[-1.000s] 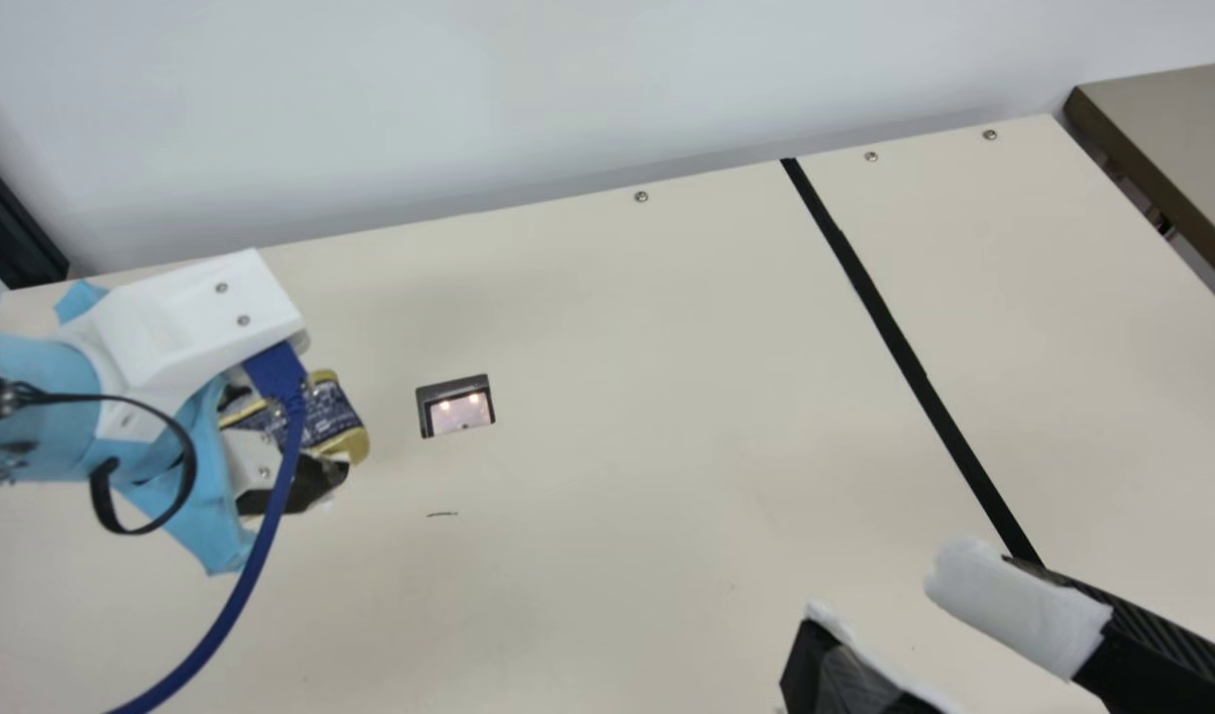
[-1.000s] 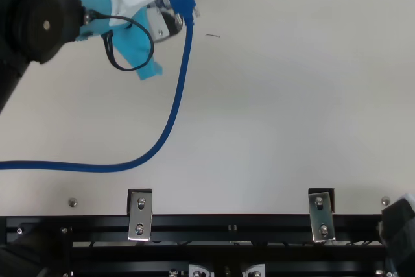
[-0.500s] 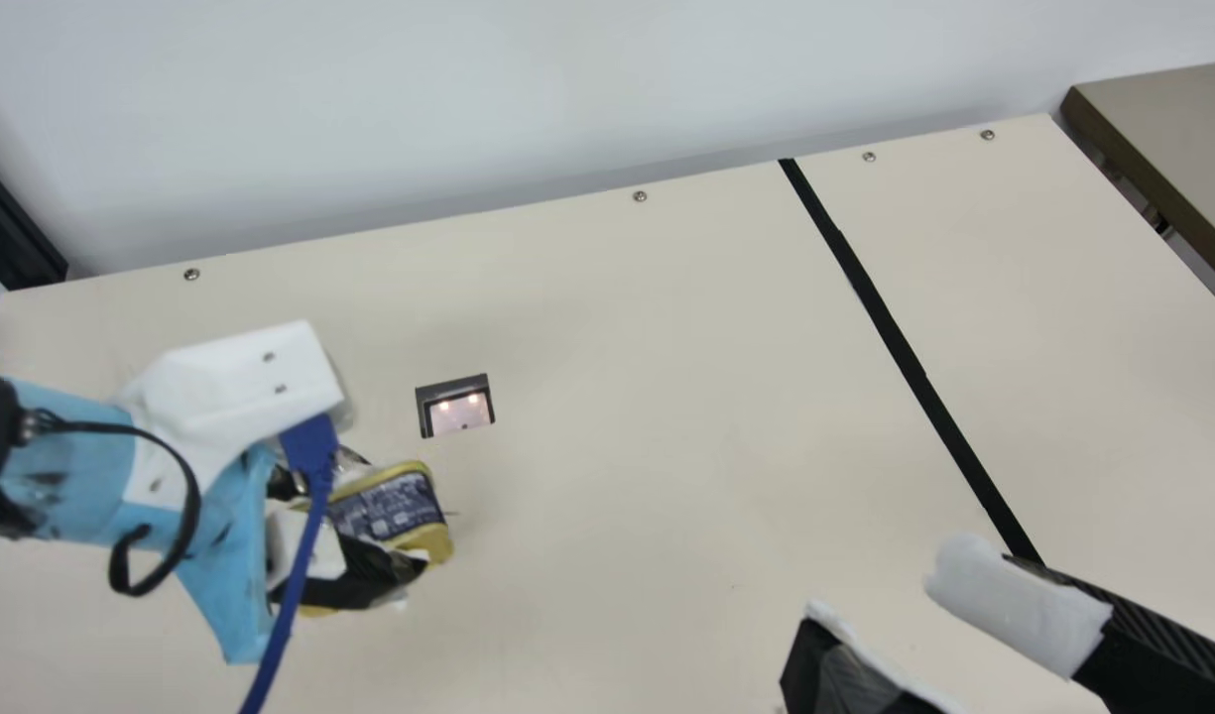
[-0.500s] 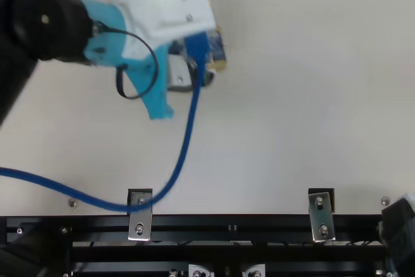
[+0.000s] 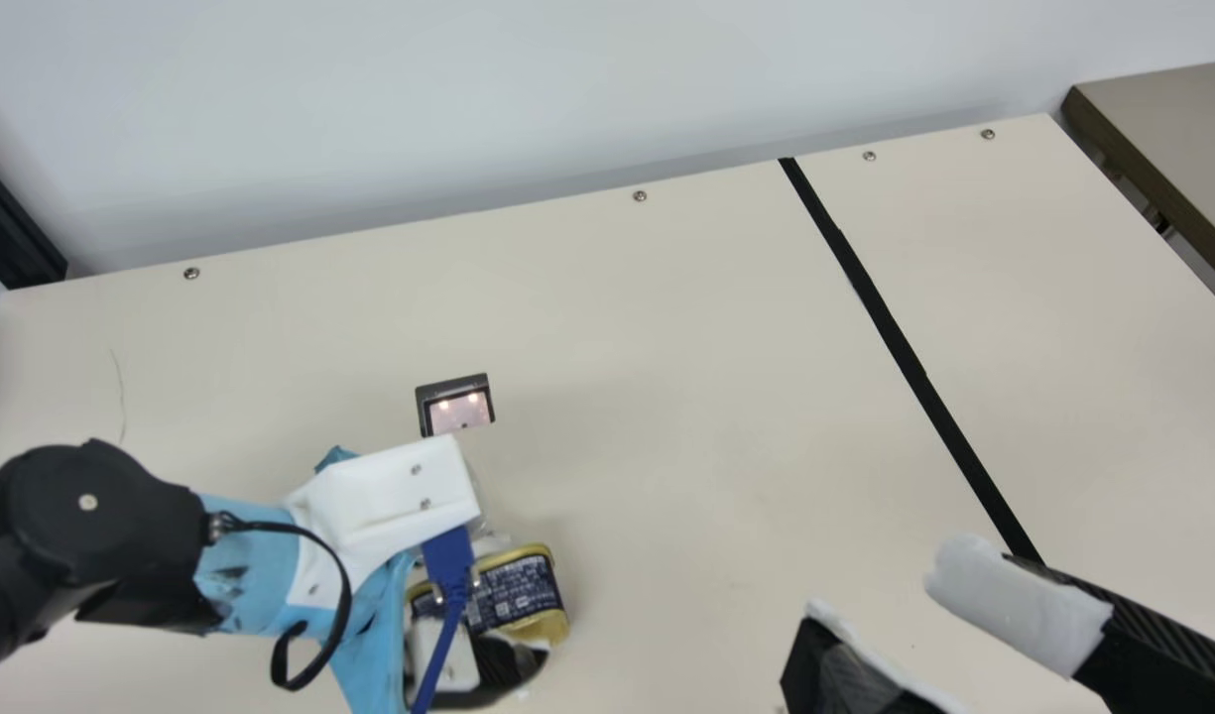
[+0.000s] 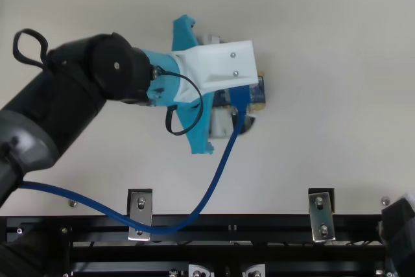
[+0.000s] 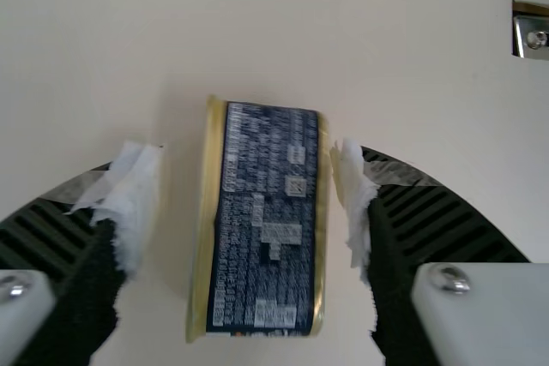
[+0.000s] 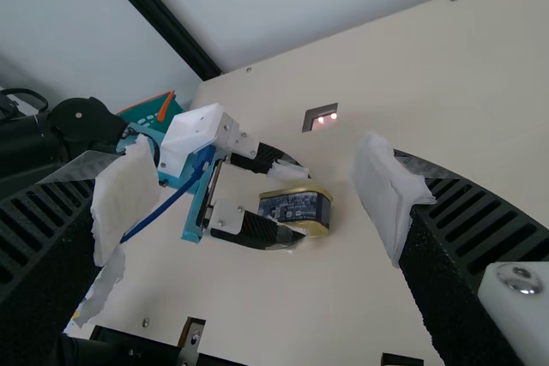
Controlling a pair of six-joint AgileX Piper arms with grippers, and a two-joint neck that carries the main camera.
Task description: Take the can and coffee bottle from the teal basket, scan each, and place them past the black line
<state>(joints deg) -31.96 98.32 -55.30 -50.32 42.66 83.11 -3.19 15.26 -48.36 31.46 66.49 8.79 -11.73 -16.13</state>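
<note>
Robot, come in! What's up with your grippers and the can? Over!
Left gripper open, can between its fingers, short of black line. Right gripper open, nothing in it. Blue cable trails off left gripper, might snag. Over.

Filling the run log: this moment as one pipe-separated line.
left gripper: open around can | can: short of black line, off scanner window | right gripper: open, empty

The cream table [image 5: 667, 397] bears a black line [image 5: 886, 307], a scanner [image 5: 458, 409] and, seemingly, a can [image 7: 270, 220].
</note>
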